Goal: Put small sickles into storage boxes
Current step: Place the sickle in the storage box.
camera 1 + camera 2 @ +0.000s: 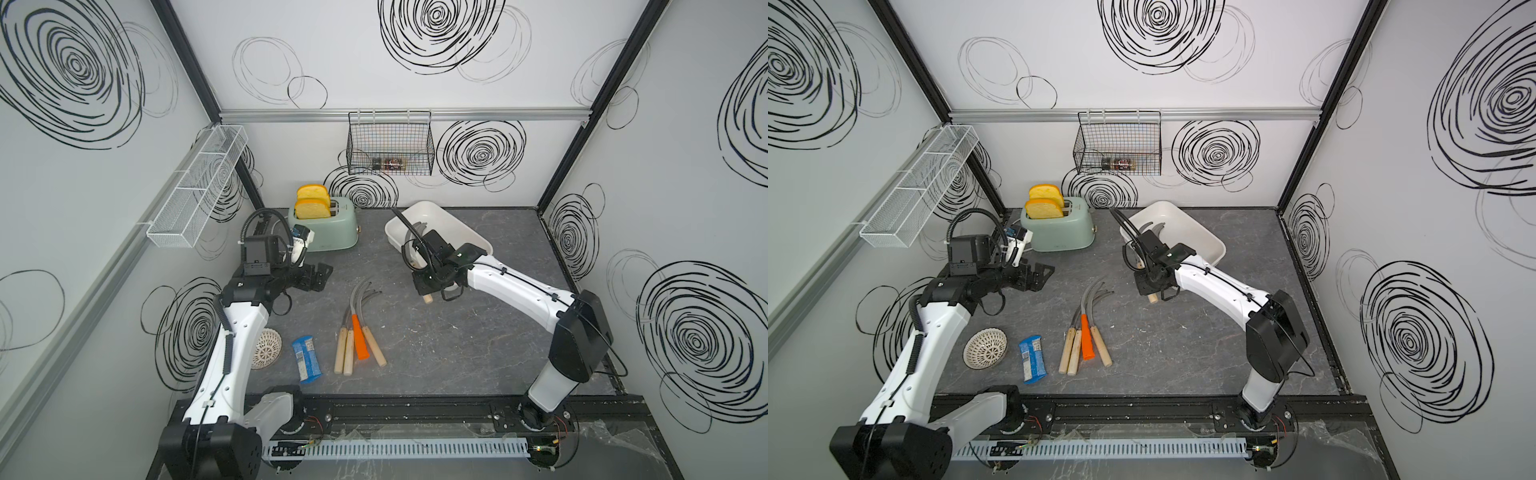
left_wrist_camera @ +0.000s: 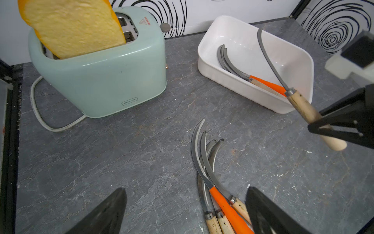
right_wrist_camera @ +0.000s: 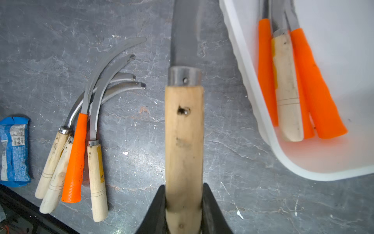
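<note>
Right gripper [image 3: 183, 185] clamps the pale-wooden-handled, grey-bladed sickle [image 3: 184, 125] just beside white plastic tub [image 3: 244, 58]; left gripper [image 2: 185, 190] gapes wide, empty.

We see a dark grey, pale-veined tabletop [image 1: 457, 353] and white walls [image 1: 353, 62] scrawled with black spirals. The toaster [image 2: 101, 81] is mint green, its bread slices [image 2: 70, 26] yellow with orange crusts. The tub [image 2: 232, 85] is white. The lifted sickle [image 3: 184, 131] has a pale wooden handle; the loose sickles [image 3: 74, 158] mix pale wood, one orange handle, grey blades.
</note>
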`<move>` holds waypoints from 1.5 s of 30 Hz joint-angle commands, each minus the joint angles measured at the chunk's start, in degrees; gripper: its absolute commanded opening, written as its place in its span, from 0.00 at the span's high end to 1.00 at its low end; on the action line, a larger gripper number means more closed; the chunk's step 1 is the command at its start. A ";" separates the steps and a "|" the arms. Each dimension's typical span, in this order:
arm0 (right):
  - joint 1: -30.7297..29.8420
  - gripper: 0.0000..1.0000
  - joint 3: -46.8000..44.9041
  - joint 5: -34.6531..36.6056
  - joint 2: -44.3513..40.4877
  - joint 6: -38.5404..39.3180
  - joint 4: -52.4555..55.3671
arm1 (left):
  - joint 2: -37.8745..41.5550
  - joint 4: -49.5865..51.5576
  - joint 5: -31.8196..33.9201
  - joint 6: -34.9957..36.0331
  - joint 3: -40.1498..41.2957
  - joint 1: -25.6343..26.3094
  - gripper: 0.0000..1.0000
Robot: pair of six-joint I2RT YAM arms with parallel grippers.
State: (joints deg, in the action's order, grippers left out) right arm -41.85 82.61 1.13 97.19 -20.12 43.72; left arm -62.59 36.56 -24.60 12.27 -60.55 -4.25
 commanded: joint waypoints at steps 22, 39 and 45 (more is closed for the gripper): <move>16.12 1.00 9.98 -1.38 6.81 12.60 2.27 | -1.56 1.01 2.89 4.08 -2.02 5.92 0.04; 17.73 1.00 13.98 0.51 15.68 15.98 0.44 | -2.40 0.63 3.51 4.60 -1.06 6.27 0.04; 17.90 1.00 15.76 3.49 18.58 17.22 1.55 | -2.63 0.19 3.51 4.37 -0.89 6.31 0.04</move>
State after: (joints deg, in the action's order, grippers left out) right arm -24.21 95.79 2.39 114.89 -4.84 44.95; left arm -64.75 37.65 -21.19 15.68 -60.75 1.63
